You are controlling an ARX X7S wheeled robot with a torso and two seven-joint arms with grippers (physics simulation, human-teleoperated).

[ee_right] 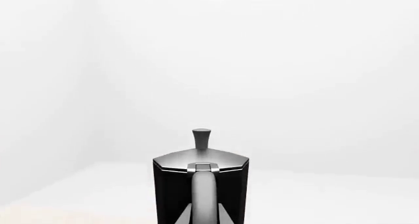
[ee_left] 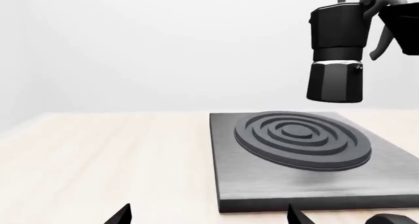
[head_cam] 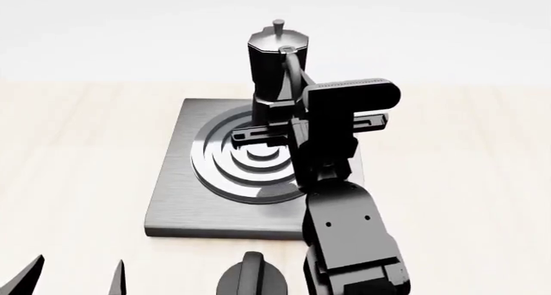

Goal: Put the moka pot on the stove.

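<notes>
**Ana:** Pale wood worktop, blank white backdrop — so where is the moka pot?

**Ben:** Hanging in the air, upright, over the far part of the stove, clear of the ringed burner. The right tool carries it by the curved handle on its side; in the head view that tool sits pinched on the handle, just beside the pot's body.

**Ana:** How will it handle?

**Ben:** I'd judge it rigid and fairly heavy for its size, with hard smooth facets. Held by the handle alone, the weight hangs off to one side, so it could swing or slip if moved quickly. The handle is the sensible place to grip; the small knob on the silvery lid would be too little.

**Ana:** And the left tool?

**Ben:** Low and near, its two dark fingertips standing apart, holding nothing. A short black dial knob sits on the worktop in front of the stove.

**Ana:** Anything else around?

**Ben:** Nothing that I can see.
</notes>
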